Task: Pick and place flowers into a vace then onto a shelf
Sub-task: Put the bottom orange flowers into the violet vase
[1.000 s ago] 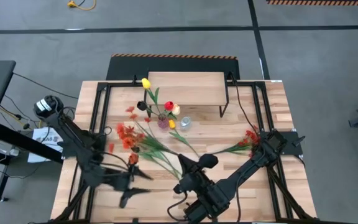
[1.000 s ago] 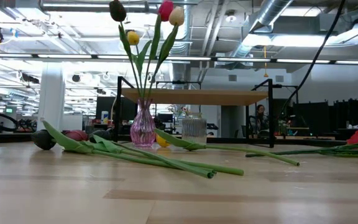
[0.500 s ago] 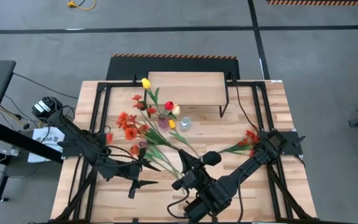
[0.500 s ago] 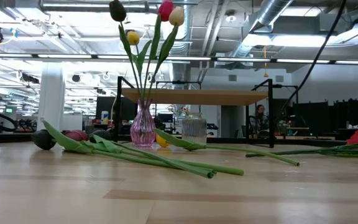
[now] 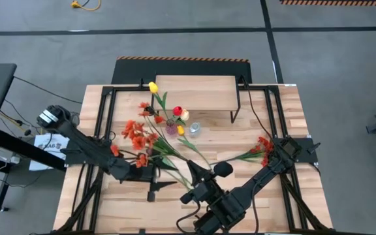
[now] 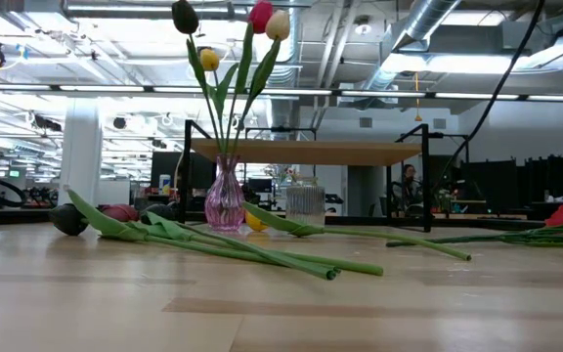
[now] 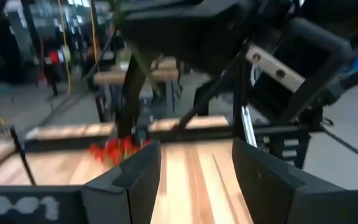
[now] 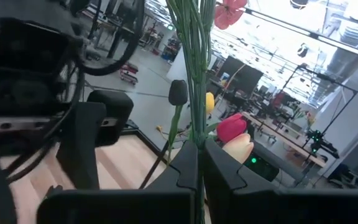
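Across the plank bench (image 5: 266,124) the one change over the last second is on the left: the left hand (image 5: 154,175), empty, near an orange-red spray (image 5: 138,134) whose blossoms fan out above its arm, has swung from the near-left part of the bench toward the middle, so it is now closer to the spray's stems in the right hand. I read that as a reach toward the spray, with the insertion not yet begun. From its own wrist view the left fingers (image 7: 132,180) stand apart with bare planks between them; no stem is gripped there. The right hand (image 8: 199,163) is clamped shut on a bundle of green stems (image 8: 196,56) that rise upright past it, and its arm has stayed near the bench's near edge. Farther out, the vase already holds tulips (image 6: 233,29), upright. Loose tulip stems (image 6: 252,249) lie flat in front of it, another red spray (image 5: 264,145) rests at the right, and the shelf (image 5: 194,91) at the far side carries nothing.
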Robot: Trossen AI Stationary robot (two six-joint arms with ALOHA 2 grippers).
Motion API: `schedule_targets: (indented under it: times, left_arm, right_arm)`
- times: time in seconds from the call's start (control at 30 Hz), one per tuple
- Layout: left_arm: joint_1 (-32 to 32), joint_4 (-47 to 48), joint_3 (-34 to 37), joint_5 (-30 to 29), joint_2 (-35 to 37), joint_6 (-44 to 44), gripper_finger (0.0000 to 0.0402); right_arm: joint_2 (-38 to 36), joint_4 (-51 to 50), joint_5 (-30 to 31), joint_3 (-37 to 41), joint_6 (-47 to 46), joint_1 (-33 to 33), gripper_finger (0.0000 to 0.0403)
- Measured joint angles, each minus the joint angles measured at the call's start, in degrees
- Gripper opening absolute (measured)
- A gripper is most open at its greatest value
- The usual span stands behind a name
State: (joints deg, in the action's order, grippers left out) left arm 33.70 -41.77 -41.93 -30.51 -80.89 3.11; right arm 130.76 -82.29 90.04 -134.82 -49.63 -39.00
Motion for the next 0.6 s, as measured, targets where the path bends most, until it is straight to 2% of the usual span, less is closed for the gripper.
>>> schedule_targets:
  times: [0.13, 0.3, 0.43, 0.6]
  left_arm:
    - [0.0, -11.7, 0.0, -2.9, -4.5, 5.6, 0.0187]
    - [0.0, -19.8, 0.0, -7.8, -7.4, 9.7, 0.0187]
    - [0.0, -20.9, 0.0, -7.7, -7.4, 10.4, 0.0187]
    - [0.2, -19.7, 0.0, -7.8, -7.4, 11.8, 0.0187]
  right_arm:
    - [0.0, 0.5, 0.0, 0.0, 0.0, -0.4, 0.0000]
    - [0.0, 0.5, -0.1, 0.0, 0.0, -0.8, 0.0000]
    - [0.0, 0.5, -0.4, 0.0, 0.0, -1.1, 0.0000]
    - [-1.1, 0.5, -3.7, 0.0, 1.4, -2.0, 0.0000]
